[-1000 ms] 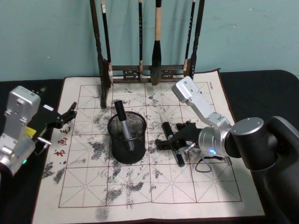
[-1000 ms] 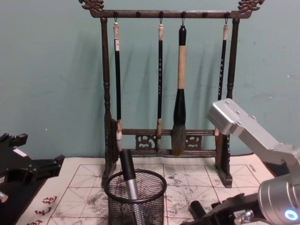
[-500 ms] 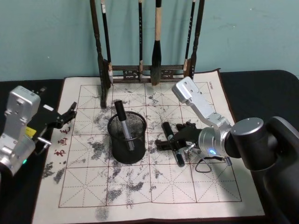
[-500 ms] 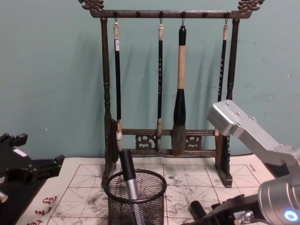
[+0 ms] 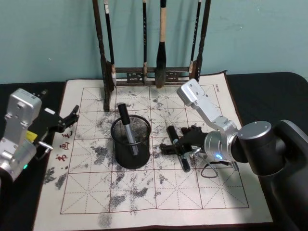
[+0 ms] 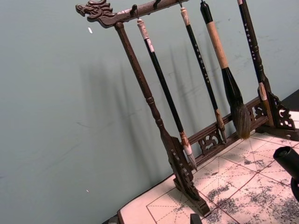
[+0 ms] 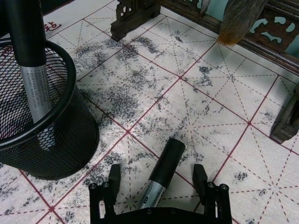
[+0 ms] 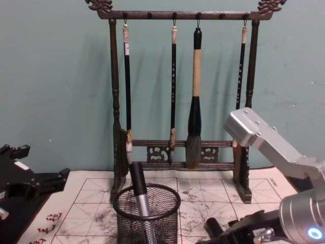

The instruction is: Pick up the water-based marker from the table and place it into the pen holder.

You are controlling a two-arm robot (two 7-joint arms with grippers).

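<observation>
Red characters [image 5: 61,157] on mat [image 5: 159,197] — illegible

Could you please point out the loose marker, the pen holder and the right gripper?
loose marker [image 7: 163,167], right wrist view, black cap.
pen holder [image 5: 128,157], head view, mesh wall.
right gripper [image 7: 157,171], right wrist view, between fingers.

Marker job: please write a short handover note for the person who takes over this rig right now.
Tools: right tool open, low over the mat, fingers either side of the marker, not closed on it; left tool open, idle by the mat's left edge.
Things: pen holder upright, left of the marker, one pen already in it.
Done: approach. Left: close, lift, drop the marker into the pen holder.
</observation>
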